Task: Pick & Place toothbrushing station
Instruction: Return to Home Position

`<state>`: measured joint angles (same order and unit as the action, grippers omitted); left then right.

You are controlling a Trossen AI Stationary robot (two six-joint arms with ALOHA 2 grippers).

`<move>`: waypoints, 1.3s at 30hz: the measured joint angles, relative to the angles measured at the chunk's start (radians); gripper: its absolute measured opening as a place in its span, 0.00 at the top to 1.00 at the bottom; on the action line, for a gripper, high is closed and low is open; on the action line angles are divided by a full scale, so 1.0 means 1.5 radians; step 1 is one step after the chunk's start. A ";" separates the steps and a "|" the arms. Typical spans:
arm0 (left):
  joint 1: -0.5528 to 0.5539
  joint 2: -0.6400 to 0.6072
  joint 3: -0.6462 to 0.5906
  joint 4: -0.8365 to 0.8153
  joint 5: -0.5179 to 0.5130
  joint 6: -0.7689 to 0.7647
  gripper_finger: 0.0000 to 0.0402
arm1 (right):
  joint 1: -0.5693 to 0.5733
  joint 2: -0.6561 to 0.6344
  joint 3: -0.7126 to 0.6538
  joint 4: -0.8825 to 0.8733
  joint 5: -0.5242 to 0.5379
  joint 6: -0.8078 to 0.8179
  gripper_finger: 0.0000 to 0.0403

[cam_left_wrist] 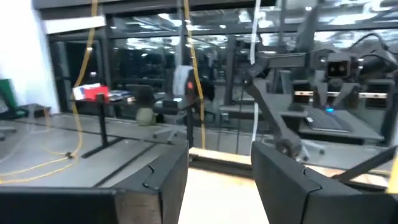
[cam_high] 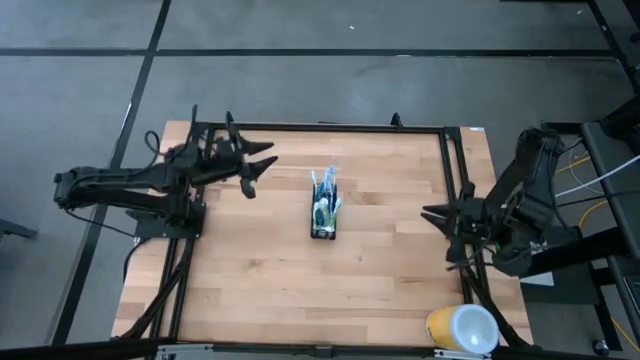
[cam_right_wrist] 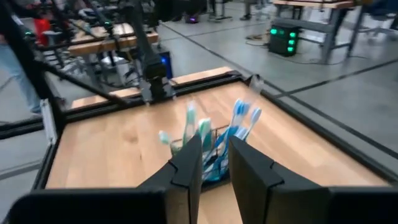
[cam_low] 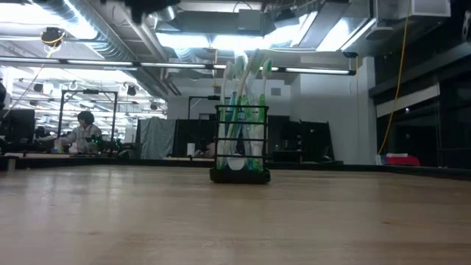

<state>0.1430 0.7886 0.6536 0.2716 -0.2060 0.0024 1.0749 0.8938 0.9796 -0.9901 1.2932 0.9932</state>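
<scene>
The toothbrushing station is a small black mesh holder (cam_high: 323,212) standing upright on its base in the middle of the wooden table. Blue-white and green-white toothbrushes (cam_low: 243,88) stick up out of it. It also shows in the right wrist view (cam_right_wrist: 211,155). My left gripper (cam_high: 262,166) is open and empty, above the table's far left part and to the left of the holder. My right gripper (cam_high: 436,232) is open and empty at the table's right edge, pointing toward the holder. In the right wrist view the holder shows beyond the gap between the fingers (cam_right_wrist: 189,171).
A large yellow-and-white round cup (cam_high: 462,328) lies at the table's near right corner. A black frame rail (cam_high: 320,128) runs along the table's edges. Bare wood (cam_high: 300,290) lies all around the holder. People sit at desks in the room beyond (cam_low: 82,132).
</scene>
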 joint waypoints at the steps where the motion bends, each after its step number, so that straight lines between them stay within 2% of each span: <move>1: -0.008 -0.012 -0.033 0.024 -0.015 -0.002 0.58 | 0.005 -0.022 -0.035 0.034 0.000 -0.020 0.80; 5: -0.047 -0.039 -0.140 0.117 -0.070 -0.007 0.58 | 0.015 -0.105 -0.181 0.198 -0.020 -0.105 0.80; 10: -0.085 -0.033 -0.229 0.195 -0.158 0.014 0.58 | 0.005 -0.178 -0.359 0.493 -0.071 -0.259 0.80; 13: -0.099 -0.033 -0.264 0.205 -0.209 -0.002 0.58 | -0.016 -0.202 -0.452 0.662 -0.120 -0.336 0.80; 17: -0.117 -0.033 -0.295 0.200 -0.217 -0.095 0.58 | -0.063 -0.206 -0.555 0.876 -0.224 -0.424 0.80; 20: -0.138 -0.033 -0.317 0.172 -0.216 -0.205 0.58 | -0.107 -0.206 -0.609 0.979 -0.311 -0.463 0.80; 24: -0.143 -0.032 -0.351 0.161 -0.219 -0.417 0.58 | -0.170 -0.206 -0.643 1.014 -0.436 -0.488 0.81; 27: -0.143 -0.033 -0.365 0.160 -0.214 -0.492 0.58 | -0.221 -0.206 -0.643 0.995 -0.539 -0.498 0.82; 36: -0.143 -0.033 -0.377 0.153 -0.212 -0.511 0.58 | -0.359 -0.206 -0.643 0.954 -0.803 -0.548 0.87; 39: -0.143 -0.033 -0.377 0.152 -0.212 -0.511 0.58 | -0.399 -0.206 -0.643 0.902 -0.856 -0.562 0.87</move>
<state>-0.0711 0.7391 0.0883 0.4995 -0.5240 -0.7643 0.4760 0.5854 0.0154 0.3634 0.0097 0.1497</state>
